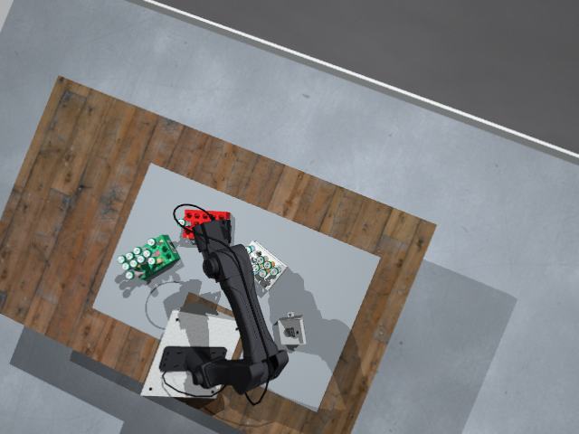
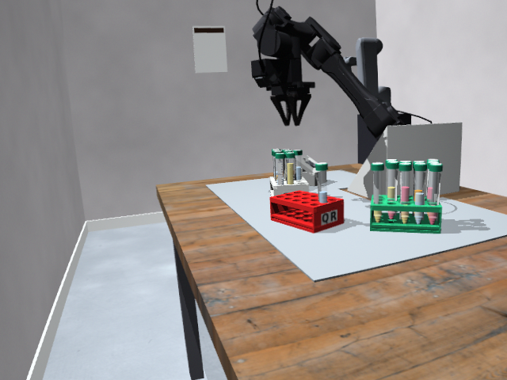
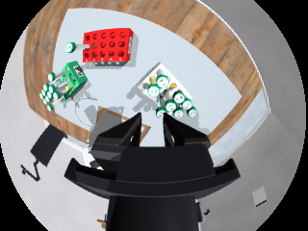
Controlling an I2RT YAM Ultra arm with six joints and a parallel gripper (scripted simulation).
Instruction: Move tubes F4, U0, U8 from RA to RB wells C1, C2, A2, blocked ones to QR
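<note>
My gripper (image 2: 291, 123) (image 3: 152, 115) is partly open and empty, high above the mat near the white rack RB. The white rack RB (image 1: 281, 268) (image 2: 288, 189) holds several green-capped tubes; in the wrist view their caps lie just beyond the fingertips. The green rack RA (image 1: 174, 252) (image 2: 405, 229) (image 3: 83, 77) holds several green-capped tubes at the left in the top view. The red rack QR (image 1: 188, 233) (image 2: 316, 218) (image 3: 98, 40) holds one tube (image 2: 322, 166) (image 3: 70, 47) at an end well; its other visible wells are empty. Cap labels are too small to read surely. The arm hides part of RB and QR from above.
A small grey button box (image 1: 300, 322) stands on the mat, right of the arm in the top view. The arm's white base plate (image 1: 196, 326) is at the mat's near edge. The tall tubes in RA and RB stand well above their racks.
</note>
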